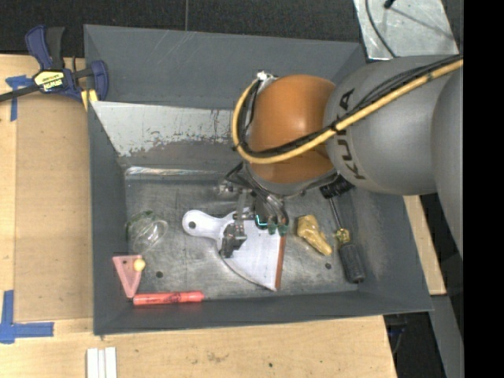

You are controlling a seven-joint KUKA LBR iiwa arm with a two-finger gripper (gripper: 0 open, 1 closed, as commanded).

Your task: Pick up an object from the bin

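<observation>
Closest to the lens is the arm's orange cover [287, 124], and it hides much of the claw [234, 239] below, so you cannot tell whether it stands wide or narrow. It sits low at the centre of the bin [106, 211], over the spot where a white tool's handle at its 9 o'clock meets the white wedge [256, 264] with a brown edge at its 5 o'clock. Your risk, I'd judge: pinching the flat wedge so it slides out — the brass piece [313, 235] at 3 o'clock looks safely apart.
</observation>
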